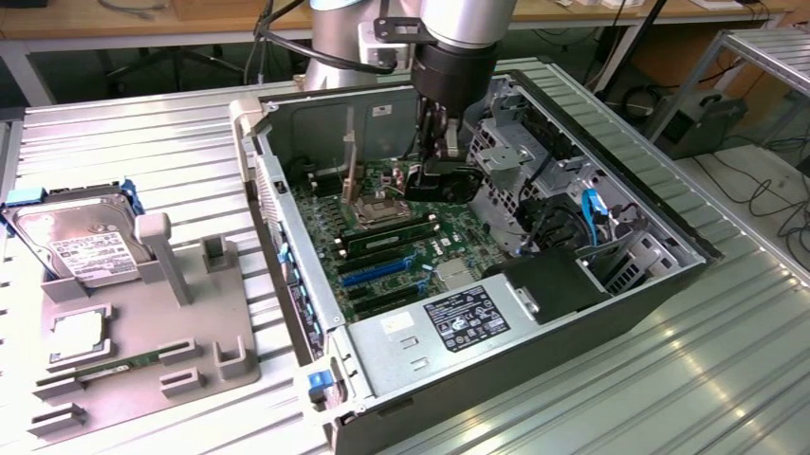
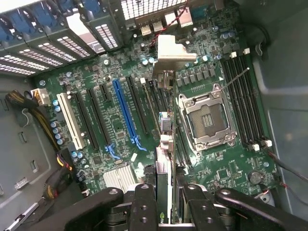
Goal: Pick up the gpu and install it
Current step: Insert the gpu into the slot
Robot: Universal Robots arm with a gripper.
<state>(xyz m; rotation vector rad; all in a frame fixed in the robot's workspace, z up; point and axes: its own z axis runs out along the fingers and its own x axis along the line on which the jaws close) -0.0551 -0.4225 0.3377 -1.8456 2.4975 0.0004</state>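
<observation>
My gripper [image 2: 166,202] is down inside the open computer case [image 1: 658,242], its two black fingers [image 2: 144,204] closed partway on the gpu [image 2: 164,144], which I hold edge-on between them. In the wrist view the card runs away from my fingers as a thin upright strip, green along its edge, ending in a silver metal bracket [image 2: 171,53] bent at a right angle near the rear slot covers [image 2: 103,33]. It hangs over the motherboard [image 2: 110,77], between the long blue expansion slot [image 2: 124,113] and the empty processor socket [image 2: 207,118]; I cannot tell whether its lower edge touches the board.

The exterior view gives what the wrist camera cannot: my arm [image 1: 462,43] coming straight down into the case, which lies on its side on a ribbed metal table [image 1: 708,379], with the gripper [image 1: 437,166] over the motherboard, beside the drive cage [image 1: 513,156] and cables. There the card itself is hard to make out. On the exterior view's left a grey fixture [image 1: 165,313] holds a silver hard drive [image 1: 76,242] with a white label and a narrow green memory stick [image 1: 120,365]. The power supply [image 1: 443,327], with its black label, sits at the case's near end.
</observation>
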